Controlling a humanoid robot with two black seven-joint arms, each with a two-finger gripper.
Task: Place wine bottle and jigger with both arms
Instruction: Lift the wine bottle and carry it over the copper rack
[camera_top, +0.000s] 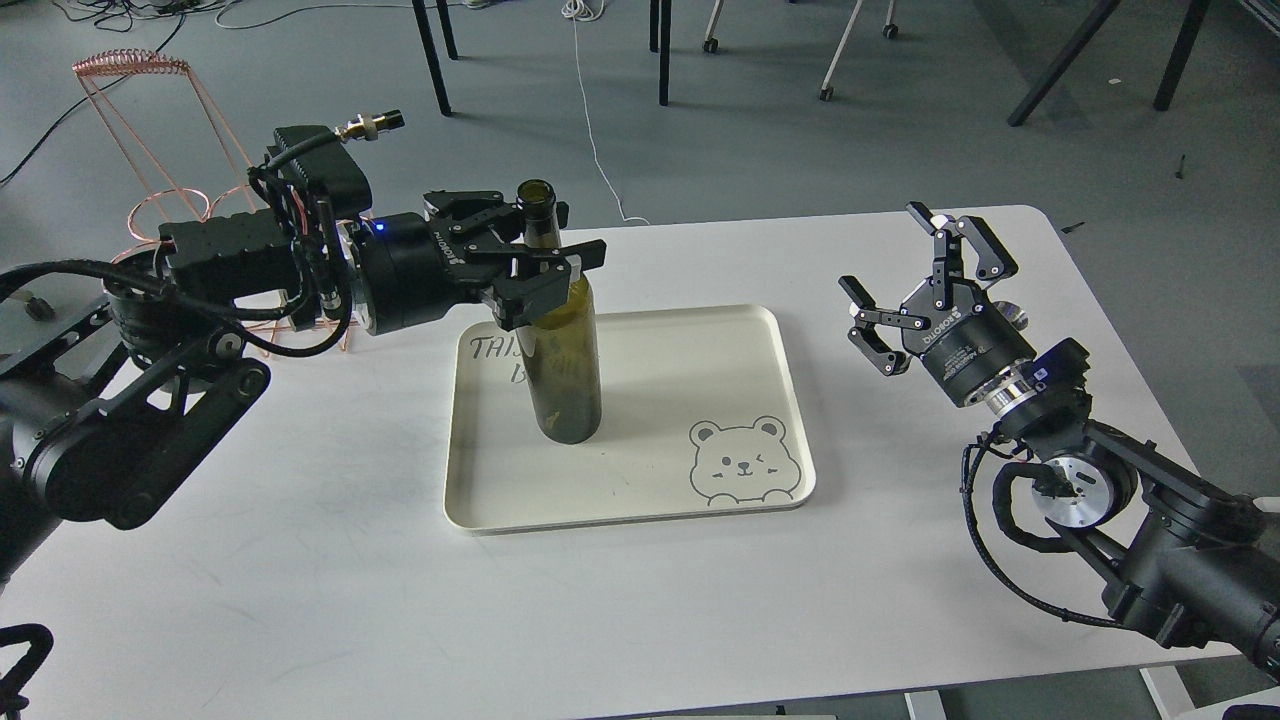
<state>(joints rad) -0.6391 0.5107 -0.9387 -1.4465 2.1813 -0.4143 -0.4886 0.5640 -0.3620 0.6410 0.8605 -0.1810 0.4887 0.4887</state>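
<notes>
Wine bottle stands upright in the cream tray on the white worktop, covering part of the lettering on the tray floor. Left end effector sits around its shoulder and lower neck — whether the fingers press the glass or stand just off it cannot be told. Right end effector hangs released, fingers spread, near the worktop's right edge; a silvery object peeks out behind it, mostly hidden.
</notes>
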